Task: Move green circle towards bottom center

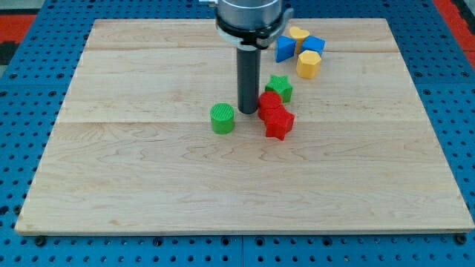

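Observation:
The green circle (pixel 222 118) is a short ribbed cylinder lying a little left of the board's middle. My tip (pixel 247 111) stands on the board just to the right of the green circle, with a small gap between them. The dark rod rises from the tip to the arm's head at the view's top. Right of the tip sit a red block (pixel 269 103) and a red star (pixel 280 123), touching each other. A green star (pixel 280 87) lies just above them.
At the view's top right lies a cluster: a blue block (pixel 285 48), a yellow block (pixel 298 33), another blue block (pixel 315 44) and a yellow hexagonal block (pixel 309 64). The wooden board (pixel 111 185) rests on a blue perforated table.

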